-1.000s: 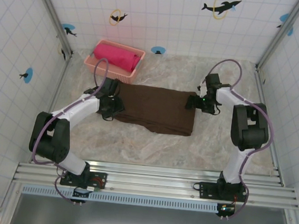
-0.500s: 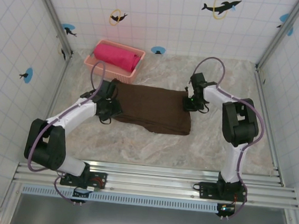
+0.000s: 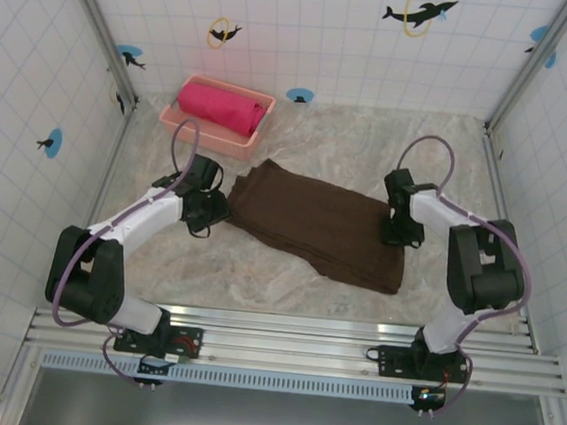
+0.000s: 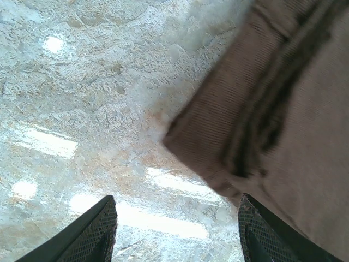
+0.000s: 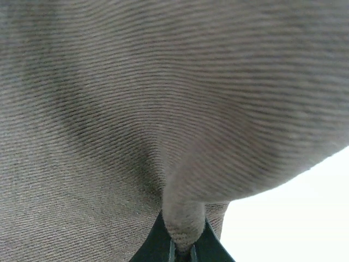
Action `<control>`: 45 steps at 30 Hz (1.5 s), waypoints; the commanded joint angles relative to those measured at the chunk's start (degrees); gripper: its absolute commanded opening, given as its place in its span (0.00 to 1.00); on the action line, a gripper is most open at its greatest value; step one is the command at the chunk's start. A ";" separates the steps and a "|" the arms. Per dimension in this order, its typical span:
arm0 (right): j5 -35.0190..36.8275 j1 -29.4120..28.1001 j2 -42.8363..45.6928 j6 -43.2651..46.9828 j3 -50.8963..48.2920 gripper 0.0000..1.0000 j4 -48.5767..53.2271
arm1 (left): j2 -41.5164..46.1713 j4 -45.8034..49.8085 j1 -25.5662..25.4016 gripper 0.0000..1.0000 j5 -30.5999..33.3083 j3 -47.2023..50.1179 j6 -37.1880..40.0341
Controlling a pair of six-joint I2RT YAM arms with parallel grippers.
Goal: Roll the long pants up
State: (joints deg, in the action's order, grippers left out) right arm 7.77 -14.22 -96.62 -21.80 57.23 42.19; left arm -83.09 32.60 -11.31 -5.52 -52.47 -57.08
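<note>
The long pants (image 3: pixel 312 225) lie folded into a dark brown band, slanting from the far left to the near right of the table. My right gripper (image 3: pixel 394 229) sits at their right end. In the right wrist view it (image 5: pixel 182 254) is shut on a pinched fold of the ribbed fabric (image 5: pixel 163 109). My left gripper (image 3: pixel 213 209) is at the pants' left end, just off the cloth. In the left wrist view it (image 4: pixel 177 234) stands open over bare table, with the pants' corner (image 4: pixel 272 109) ahead on the right and nothing between the fingers (image 4: pixel 101 229).
A pink basket (image 3: pixel 258 133) holding a bright pink rolled cloth (image 3: pixel 221 106) stands at the far left, close behind the left arm. Tiled walls enclose the marbled table (image 3: pixel 286 293) on three sides. A metal rail (image 3: pixel 291 339) runs along the near edge.
My right gripper went from open to shut on the pants' right end and pulled it right and toward the near edge, so the band now lies slanted. The left gripper barely moved.
</note>
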 commanded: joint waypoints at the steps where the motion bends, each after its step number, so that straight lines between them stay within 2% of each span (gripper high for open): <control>1: 2.28 -5.16 6.46 -5.14 -4.67 0.00 9.02 | -2.01 -0.34 -0.20 0.60 -0.01 -2.80 0.48; 5: -0.11 -18.47 12.02 -15.49 -11.14 0.00 10.95 | -4.28 -0.52 -0.37 0.60 -0.61 -5.25 0.81; 8: -1.78 -31.06 14.61 -26.06 -14.62 0.00 9.79 | -5.73 -0.53 -0.86 0.60 -0.72 -7.03 0.92; 11: -1.54 -40.23 16.30 -33.85 -15.12 0.23 9.11 | -7.18 -0.65 -1.71 0.60 -0.36 -8.38 0.49; 13: 1.40 -43.45 17.82 -36.63 -13.53 0.51 11.97 | -8.18 -1.12 -2.57 0.60 -0.36 -9.03 -0.17; 14: 2.99 -44.07 18.66 -37.06 -12.74 0.62 13.58 | -8.64 -1.30 -2.95 0.60 -0.35 -9.13 -0.43; 16: 7.35 -43.99 21.49 -36.91 -9.93 0.76 18.01 | -9.51 -2.33 -3.68 0.60 0.05 -9.05 -1.23; 19: 11.89 -41.59 26.13 -34.91 -5.39 0.86 23.48 | -11.80 -4.34 -4.42 0.60 0.05 -8.59 -2.63; 23: 13.33 -35.86 31.08 -29.90 -1.05 0.87 26.54 | -15.39 -7.65 -4.86 0.58 0.21 -9.04 -3.20; 29: 12.90 -27.83 35.61 -22.66 6.53 0.88 29.98 | -22.28 -13.06 -5.59 0.49 0.40 -11.51 -3.60; 32: 12.89 -25.77 36.97 -20.49 10.06 0.90 31.43 | -26.50 -17.82 -6.24 0.34 0.32 -14.20 -3.83; 33: 12.80 -25.16 37.23 -19.74 11.02 0.90 31.76 | -28.47 -19.17 -6.63 0.32 0.66 -16.08 -3.64; 37: 12.11 -24.37 37.87 -17.93 12.55 0.92 31.79 | -39.86 -22.19 -7.93 0.28 -0.04 -30.25 -3.23; 41: 9.97 -23.56 39.26 -16.44 10.46 0.93 30.93 | -55.08 -24.91 -8.18 0.30 -1.48 -51.73 -4.70; 44: 8.58 -23.27 40.60 -15.47 8.14 0.93 30.75 | -62.26 -22.60 -7.93 0.40 -2.79 -69.57 -4.77; 45: 8.31 -23.07 41.24 -15.46 7.22 0.94 30.60 | -63.04 -21.67 -7.81 0.47 -3.11 -73.98 -4.29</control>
State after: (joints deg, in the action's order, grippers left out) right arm 17.43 -37.78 -57.17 -38.87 66.52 71.85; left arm -143.87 10.66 -19.73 -7.68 -116.14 -61.10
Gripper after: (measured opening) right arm 0.935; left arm 0.436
